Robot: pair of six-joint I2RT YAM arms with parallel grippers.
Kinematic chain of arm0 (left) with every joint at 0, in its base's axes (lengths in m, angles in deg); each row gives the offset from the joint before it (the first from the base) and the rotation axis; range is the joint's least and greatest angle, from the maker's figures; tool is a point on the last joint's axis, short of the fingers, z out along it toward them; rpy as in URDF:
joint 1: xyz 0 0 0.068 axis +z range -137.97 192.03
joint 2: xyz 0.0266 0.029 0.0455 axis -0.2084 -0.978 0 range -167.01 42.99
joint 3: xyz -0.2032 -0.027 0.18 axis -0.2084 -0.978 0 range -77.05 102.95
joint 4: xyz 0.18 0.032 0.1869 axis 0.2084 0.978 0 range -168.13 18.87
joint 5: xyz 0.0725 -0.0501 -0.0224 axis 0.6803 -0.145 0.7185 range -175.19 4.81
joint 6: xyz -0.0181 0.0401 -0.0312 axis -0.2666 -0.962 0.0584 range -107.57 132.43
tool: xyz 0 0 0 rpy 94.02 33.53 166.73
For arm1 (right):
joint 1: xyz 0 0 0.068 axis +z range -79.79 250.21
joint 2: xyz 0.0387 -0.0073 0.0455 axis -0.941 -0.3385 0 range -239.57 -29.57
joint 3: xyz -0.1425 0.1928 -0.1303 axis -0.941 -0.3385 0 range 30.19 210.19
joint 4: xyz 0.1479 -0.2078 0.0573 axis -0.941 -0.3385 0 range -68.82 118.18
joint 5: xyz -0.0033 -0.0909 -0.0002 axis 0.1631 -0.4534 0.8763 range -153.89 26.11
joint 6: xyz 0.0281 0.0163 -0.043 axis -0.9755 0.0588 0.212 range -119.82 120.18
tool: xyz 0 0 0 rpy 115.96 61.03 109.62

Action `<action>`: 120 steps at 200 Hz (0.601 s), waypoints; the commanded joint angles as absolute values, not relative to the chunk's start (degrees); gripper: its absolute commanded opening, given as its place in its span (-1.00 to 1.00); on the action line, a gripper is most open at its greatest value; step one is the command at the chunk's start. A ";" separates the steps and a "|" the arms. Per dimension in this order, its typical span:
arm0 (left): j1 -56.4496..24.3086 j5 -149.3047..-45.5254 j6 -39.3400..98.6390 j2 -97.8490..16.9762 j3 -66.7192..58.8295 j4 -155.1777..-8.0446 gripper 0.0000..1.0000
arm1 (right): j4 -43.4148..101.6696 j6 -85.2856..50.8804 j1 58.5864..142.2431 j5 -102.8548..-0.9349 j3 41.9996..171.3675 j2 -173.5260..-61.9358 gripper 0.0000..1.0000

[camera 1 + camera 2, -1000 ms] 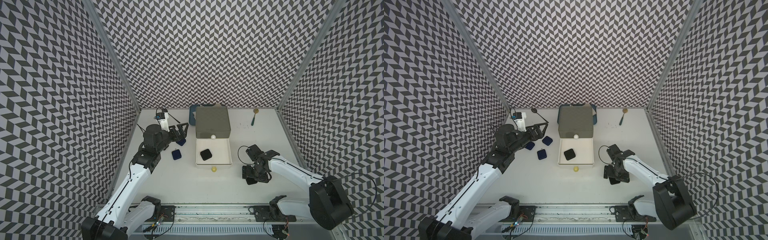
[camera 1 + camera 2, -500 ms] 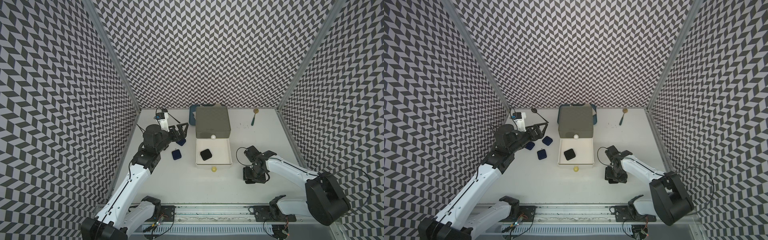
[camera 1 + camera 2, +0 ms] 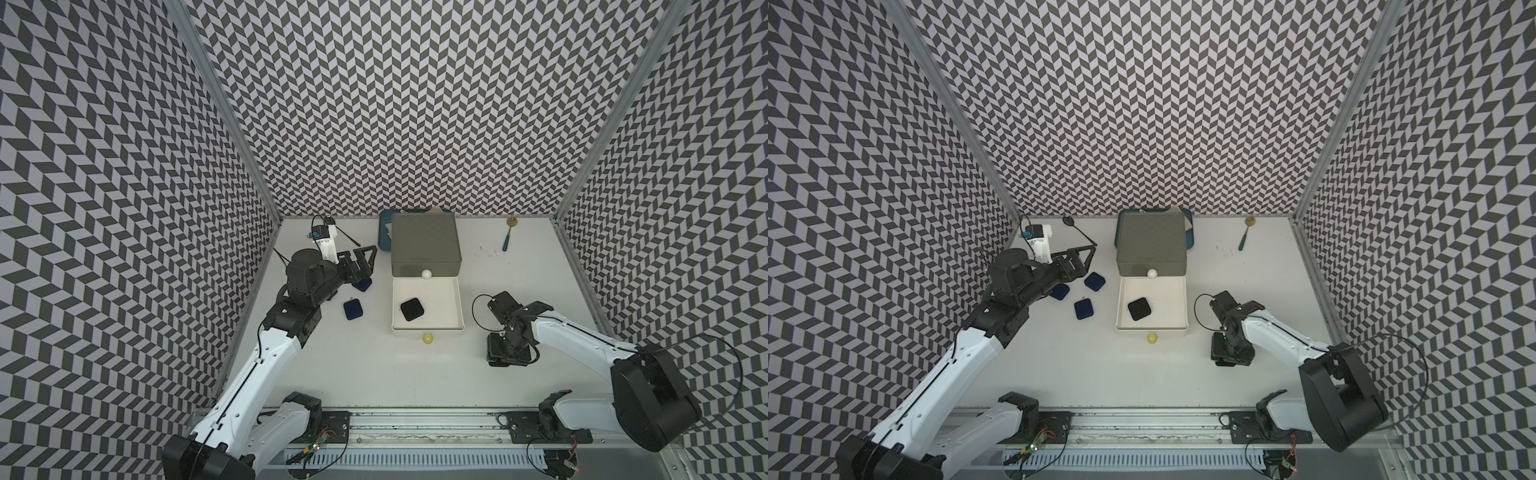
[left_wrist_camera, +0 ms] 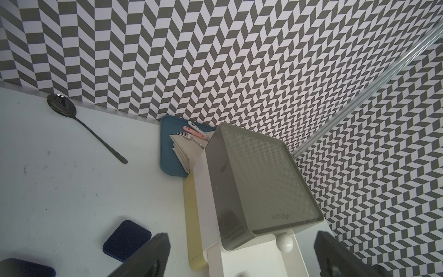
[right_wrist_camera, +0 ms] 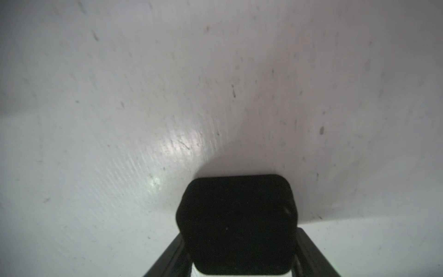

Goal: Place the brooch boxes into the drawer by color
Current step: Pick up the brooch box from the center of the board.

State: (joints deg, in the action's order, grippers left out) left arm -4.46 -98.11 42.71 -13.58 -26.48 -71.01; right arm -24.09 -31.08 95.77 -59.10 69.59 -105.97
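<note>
The drawer (image 3: 426,243) is a small chest with a grey top; its white tier (image 3: 457,299) with a yellow knob (image 3: 428,338) is pulled out. One black brooch box (image 3: 412,309) lies inside. Three navy brooch boxes (image 3: 1095,281) (image 3: 1059,292) (image 3: 1084,309) rest on the table left of the chest. My left gripper (image 3: 361,259) hovers open above them, nothing between its fingers (image 4: 153,254). My right gripper (image 3: 509,357) points down at the table right of the drawer. Its fingers (image 5: 172,254) press both sides of another black brooch box (image 5: 237,215).
A black spoon (image 4: 86,129) lies at the back left. A gold spoon with a teal handle (image 3: 509,235) lies at the back right. Behind the chest, a dark blue tray (image 4: 170,153) holds a napkin and cutlery. Patterned walls enclose three sides.
My right gripper has come down to the table and its jaws have closed in on the black brooch box. The left arm has not moved.
</note>
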 commanded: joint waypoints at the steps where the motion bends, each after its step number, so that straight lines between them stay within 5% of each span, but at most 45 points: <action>1: -4.58 -98.50 42.31 -12.39 -25.60 -70.42 0.99 | -24.03 -30.43 96.58 -60.10 72.74 -103.72 -0.14; 120: -4.53 -95.02 40.53 -10.27 -20.48 -63.32 0.99 | -38.63 -24.26 98.58 -64.57 103.20 -99.79 -0.22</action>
